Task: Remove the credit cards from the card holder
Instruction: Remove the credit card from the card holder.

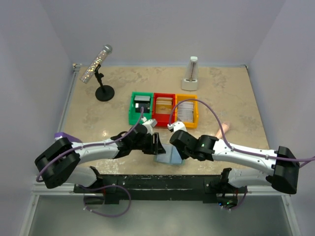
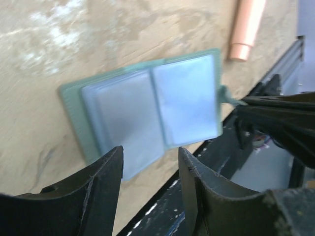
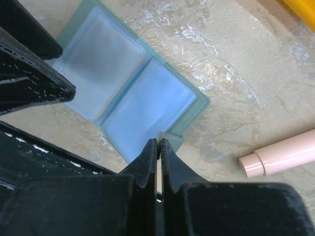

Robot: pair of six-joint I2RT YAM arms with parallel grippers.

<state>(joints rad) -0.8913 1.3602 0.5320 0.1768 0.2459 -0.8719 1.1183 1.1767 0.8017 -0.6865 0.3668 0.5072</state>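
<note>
At the far left of your table [image 1: 98,123] a microphone [image 1: 96,64] tilts on its stand. Your left gripper [image 2: 150,152] hangs over the near left panel of the card holder [image 2: 157,108]. Its jaws are parted about halfway, with nothing between them. The holder's edge shows in the gap below, and you cannot tell whether the fingers touch it. The card holder lies spread open and flat near the front edge of the table, between your two grippers, with both clear pockets facing up. From these views you cannot tell whether anything sits inside the pockets. Behind it stands a row of three bins. The green bin [image 1: 132,115] holds credit cards [image 1: 142,102] with dark faces, the red bin [image 1: 163,95] holds tan ones, and the yellow bin [image 1: 186,96] holds whitish ones. Your right gripper [image 3: 158,143] has its jaws pressed together, and its tips meet the small tab [image 3: 171,138] at the holder's right edge, seemingly pinching it. Farther back, a white metronome-like object [image 1: 192,73] stands upright. At the right, a pink tube [image 3: 285,155] lies on the table, apart from the holder.
</note>
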